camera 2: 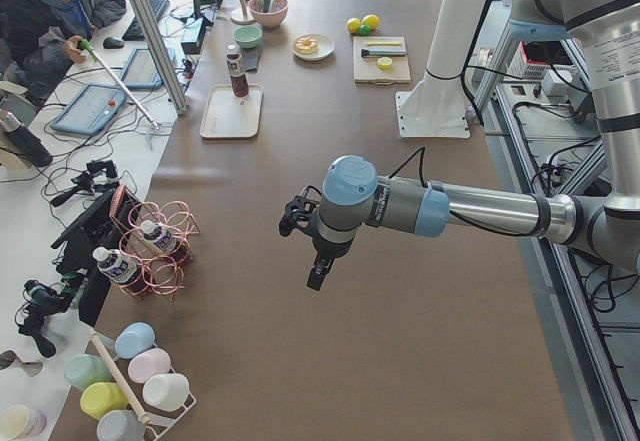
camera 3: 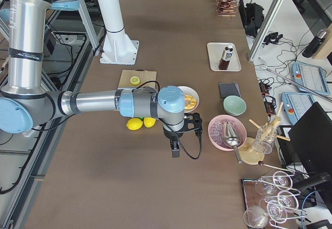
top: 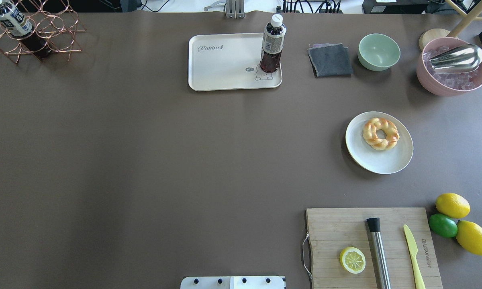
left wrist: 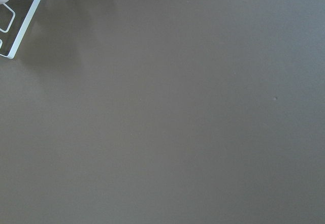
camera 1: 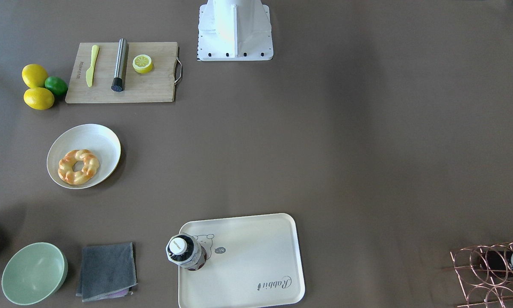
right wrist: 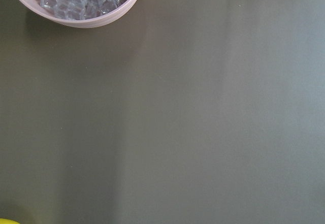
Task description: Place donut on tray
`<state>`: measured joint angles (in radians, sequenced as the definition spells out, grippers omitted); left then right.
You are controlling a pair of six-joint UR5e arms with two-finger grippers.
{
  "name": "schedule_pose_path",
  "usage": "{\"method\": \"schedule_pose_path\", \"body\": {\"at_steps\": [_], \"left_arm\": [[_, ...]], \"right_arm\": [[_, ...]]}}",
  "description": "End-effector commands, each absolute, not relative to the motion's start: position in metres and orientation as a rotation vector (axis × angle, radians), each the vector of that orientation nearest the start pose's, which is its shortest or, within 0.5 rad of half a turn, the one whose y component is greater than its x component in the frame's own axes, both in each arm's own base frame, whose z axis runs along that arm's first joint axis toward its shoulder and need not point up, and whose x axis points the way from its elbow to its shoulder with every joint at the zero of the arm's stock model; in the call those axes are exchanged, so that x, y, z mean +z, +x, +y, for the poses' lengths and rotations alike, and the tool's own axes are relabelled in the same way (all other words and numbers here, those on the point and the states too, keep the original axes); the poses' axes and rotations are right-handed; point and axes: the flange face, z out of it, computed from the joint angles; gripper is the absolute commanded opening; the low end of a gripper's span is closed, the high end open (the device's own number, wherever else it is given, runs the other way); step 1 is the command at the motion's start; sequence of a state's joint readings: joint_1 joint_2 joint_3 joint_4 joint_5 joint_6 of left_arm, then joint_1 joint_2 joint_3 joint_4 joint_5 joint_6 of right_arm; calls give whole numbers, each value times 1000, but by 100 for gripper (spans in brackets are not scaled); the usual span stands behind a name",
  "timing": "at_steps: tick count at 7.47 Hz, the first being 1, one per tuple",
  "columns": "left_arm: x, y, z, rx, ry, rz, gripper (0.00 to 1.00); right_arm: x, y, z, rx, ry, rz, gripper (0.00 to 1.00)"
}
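The donut lies flat on a white plate, well apart from the tray, off to the tray's right and nearer the robot. The tray itself holds only a dark bottle, upright on its right side by the bear drawing; the rest of its surface is bare. Just right of the tray lies a grey cloth, then a green bowl, then a pink bowl of ice with a metal scoop in it. A wooden board sits far from the tray, at the robot's edge. The left gripper hangs over bare table well to the tray's left; the right gripper hangs well to its right, near the pink bowl. Neither claw holds anything, and both are spread wide.
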<state>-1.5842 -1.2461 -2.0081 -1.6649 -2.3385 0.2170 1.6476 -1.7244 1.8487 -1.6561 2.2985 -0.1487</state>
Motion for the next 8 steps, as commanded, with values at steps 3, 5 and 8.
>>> {"method": "schedule_pose_path", "body": {"at_steps": [3,5,8], "left_arm": [[576,-67,-360,279,272,745,97],[575,-68,-360,279,274,744,97],[575,-67,-360,282,274,746,97]], "right_arm": [[609,99,-414,-88,113,-718,100],[614,98,-413,-72,97,-735,100],[631,94,-400,-61,59,-764,100]]}}
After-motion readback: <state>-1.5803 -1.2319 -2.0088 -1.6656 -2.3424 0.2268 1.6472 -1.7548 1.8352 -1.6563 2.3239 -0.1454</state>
